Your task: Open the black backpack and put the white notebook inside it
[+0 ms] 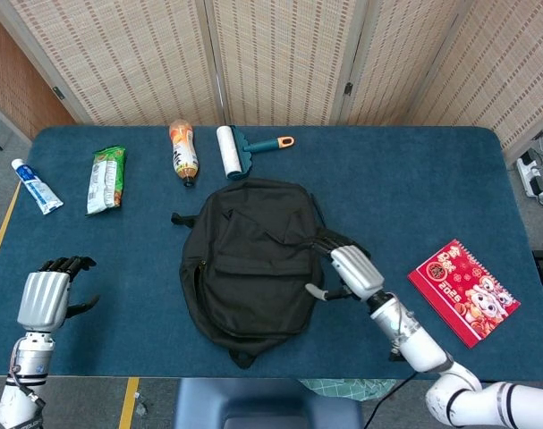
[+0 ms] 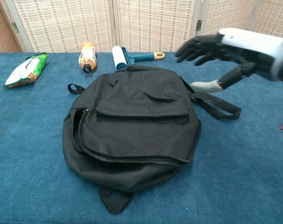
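The black backpack (image 1: 250,259) (image 2: 134,126) lies flat on the blue table, its flap fallen shut over the opening. The white notebook is hidden inside and cannot be seen. My right hand (image 1: 345,268) (image 2: 220,51) hovers just right of the bag above its strap (image 2: 216,105), fingers spread, holding nothing. My left hand (image 1: 46,293) is far off at the table's front left corner, fingers apart and empty; the chest view does not show it.
Along the back lie a toothpaste tube (image 1: 36,187), a green snack pack (image 1: 106,179) (image 2: 24,70), an orange bottle (image 1: 183,150) (image 2: 87,56) and a lint roller (image 1: 242,147) (image 2: 132,57). A red calendar book (image 1: 463,288) sits at the right.
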Controlling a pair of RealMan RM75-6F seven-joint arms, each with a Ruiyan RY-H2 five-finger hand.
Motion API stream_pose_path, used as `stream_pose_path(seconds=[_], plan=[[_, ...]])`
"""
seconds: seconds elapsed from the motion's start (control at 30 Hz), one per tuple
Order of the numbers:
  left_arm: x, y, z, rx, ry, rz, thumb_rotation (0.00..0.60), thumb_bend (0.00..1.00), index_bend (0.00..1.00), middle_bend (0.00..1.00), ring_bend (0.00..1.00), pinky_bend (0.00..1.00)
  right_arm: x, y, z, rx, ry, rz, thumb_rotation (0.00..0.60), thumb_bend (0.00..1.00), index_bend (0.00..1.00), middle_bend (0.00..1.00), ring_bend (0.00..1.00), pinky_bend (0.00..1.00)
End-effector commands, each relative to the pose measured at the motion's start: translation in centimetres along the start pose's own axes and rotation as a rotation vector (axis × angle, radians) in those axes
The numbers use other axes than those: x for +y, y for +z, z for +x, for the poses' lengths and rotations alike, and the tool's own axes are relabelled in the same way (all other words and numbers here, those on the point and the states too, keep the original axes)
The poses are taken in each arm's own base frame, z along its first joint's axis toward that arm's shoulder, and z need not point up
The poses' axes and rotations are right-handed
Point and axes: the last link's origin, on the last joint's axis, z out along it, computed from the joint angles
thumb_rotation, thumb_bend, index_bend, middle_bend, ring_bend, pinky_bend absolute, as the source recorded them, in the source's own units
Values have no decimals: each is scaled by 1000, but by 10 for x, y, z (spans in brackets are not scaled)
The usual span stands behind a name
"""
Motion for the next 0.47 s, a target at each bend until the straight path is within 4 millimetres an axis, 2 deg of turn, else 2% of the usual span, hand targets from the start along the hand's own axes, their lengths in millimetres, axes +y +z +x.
stream_pose_path(seconds=[0.03, 0.23, 0.47], plan=[[-19, -2, 5, -5, 58, 55, 600, 74, 416, 466, 426, 438, 43, -66, 34, 144, -285, -187, 600, 348, 237, 250, 166, 178], [-40, -18, 8, -31, 81, 121, 600, 73, 375, 412, 356, 347, 72, -126, 59, 263, -434, -324, 600, 341, 122, 168, 112, 178], [-43, -47, 17, -1, 73, 147, 600, 72, 366, 401, 341, 317, 83, -184, 71, 360, -427, -404, 600, 338, 67, 144, 101, 178]])
